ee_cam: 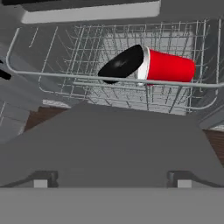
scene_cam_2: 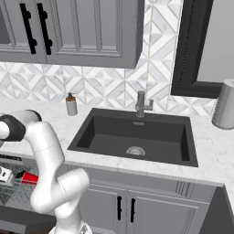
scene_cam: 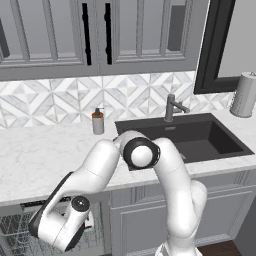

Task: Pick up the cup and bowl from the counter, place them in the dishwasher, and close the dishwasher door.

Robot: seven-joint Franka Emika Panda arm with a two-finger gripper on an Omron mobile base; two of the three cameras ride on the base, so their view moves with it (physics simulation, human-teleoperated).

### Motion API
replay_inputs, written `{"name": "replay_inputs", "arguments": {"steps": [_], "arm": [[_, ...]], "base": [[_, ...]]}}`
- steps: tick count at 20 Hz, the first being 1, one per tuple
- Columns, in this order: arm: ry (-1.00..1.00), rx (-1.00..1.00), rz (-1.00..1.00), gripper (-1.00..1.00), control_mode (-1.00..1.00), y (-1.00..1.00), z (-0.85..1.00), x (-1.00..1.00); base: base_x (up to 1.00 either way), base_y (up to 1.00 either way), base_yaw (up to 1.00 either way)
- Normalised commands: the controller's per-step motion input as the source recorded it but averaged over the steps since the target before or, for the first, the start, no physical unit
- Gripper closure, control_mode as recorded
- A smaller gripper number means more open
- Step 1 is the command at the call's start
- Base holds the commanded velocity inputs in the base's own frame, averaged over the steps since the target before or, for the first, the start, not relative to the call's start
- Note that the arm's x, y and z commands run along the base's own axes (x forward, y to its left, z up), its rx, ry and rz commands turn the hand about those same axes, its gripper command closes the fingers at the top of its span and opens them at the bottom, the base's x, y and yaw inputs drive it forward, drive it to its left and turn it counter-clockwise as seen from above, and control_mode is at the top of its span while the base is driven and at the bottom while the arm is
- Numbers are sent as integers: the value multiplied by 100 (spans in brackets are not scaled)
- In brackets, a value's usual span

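Low on the left, the gripper (scene_cam: 87, 222) hangs over the wire rack of the open dishwasher (ee_cam: 57, 57); whether its jaws are released or clenched I cannot tell. In the rack lies the black shallow bowl (ee_cam: 121, 64), touching the mouth of the red plastic cup (ee_cam: 168, 67), which is on its side. The flat dark grey dishwasher door (ee_cam: 109, 144) lies open below. The loose cup might roll when the door swings shut.
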Motion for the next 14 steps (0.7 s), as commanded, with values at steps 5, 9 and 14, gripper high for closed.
{"name": "replay_inputs", "arguments": {"steps": [5, 9, 14], "arm": [[0, -12, 19, -100, -100, 23, -2, -100], [0, -10, 20, -100, -100, 0, 0, -100], [0, -7, 17, -100, -100, 0, 0, -100]], "base": [[0, 0, 0], [0, 0, 0], [0, 0, 0]]}}
